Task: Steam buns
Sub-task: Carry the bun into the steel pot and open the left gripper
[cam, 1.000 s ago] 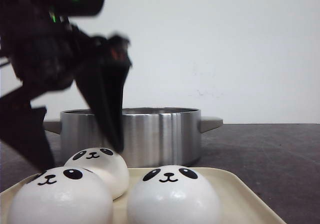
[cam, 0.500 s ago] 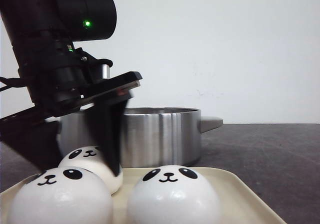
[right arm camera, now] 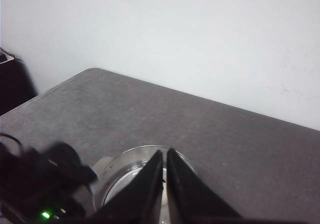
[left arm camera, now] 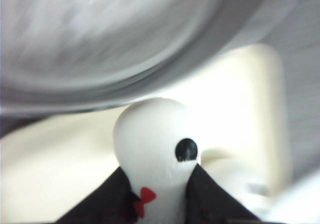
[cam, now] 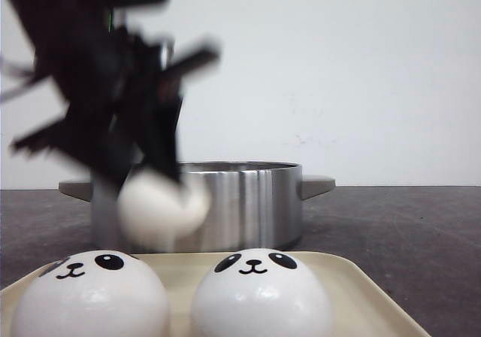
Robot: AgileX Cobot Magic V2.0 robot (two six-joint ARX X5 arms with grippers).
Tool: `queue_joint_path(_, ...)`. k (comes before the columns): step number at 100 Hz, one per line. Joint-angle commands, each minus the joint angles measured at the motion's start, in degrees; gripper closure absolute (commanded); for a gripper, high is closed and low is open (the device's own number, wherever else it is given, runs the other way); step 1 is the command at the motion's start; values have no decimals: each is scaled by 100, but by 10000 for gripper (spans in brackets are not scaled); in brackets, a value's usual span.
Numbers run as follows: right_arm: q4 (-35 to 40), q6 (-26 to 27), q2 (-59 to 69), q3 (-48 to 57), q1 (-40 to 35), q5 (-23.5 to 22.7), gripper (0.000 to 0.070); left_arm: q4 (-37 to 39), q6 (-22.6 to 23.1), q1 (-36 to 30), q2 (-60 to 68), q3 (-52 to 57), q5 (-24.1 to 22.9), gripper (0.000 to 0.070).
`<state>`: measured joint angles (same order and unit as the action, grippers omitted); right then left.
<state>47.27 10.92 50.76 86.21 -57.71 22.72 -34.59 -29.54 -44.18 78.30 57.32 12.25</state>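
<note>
My left gripper (cam: pixel 154 179) is shut on a white panda bun (cam: pixel 161 211), lifted off the tray and blurred in front of the steel pot (cam: pixel 240 205). The left wrist view shows that bun (left arm camera: pixel 155 144) squeezed between the black fingers (left arm camera: pixel 210 199), with the pot rim (left arm camera: pixel 125 84) just past it. Two more panda buns (cam: pixel 86 296) (cam: pixel 259 292) rest on the cream tray (cam: pixel 361 292) at the front. My right gripper (right arm camera: pixel 164 156) is shut and empty, high above the pot (right arm camera: pixel 130 176).
The dark grey table (cam: pixel 406 232) runs right of the pot and the tray. Pot handles (cam: pixel 317 185) stick out at both sides. A white wall stands behind. The left arm (right arm camera: pixel 40 184) shows blurred in the right wrist view.
The left gripper closed on the rear bun on the tray and lifted it up off the tray to the pot wall's height. The other two buns stayed put.
</note>
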Motion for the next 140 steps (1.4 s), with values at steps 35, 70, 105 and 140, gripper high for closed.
queue_joint_path(35,-48,20,50,90,-66,26,695,-680,957,431,111,1812,-634,696)
queue_joint_path(70,0,-72,50,85,-66,151,695,-1045,1508,1346,1818,2658,-1084,696)
queue_joint_path(105,269,-44,48,85,-66,181,695,-857,1541,1609,2973,2664,-1443,585)
queue_joint_path(140,597,197,48,83,-66,286,695,-262,1541,1611,3049,2664,-1440,331)
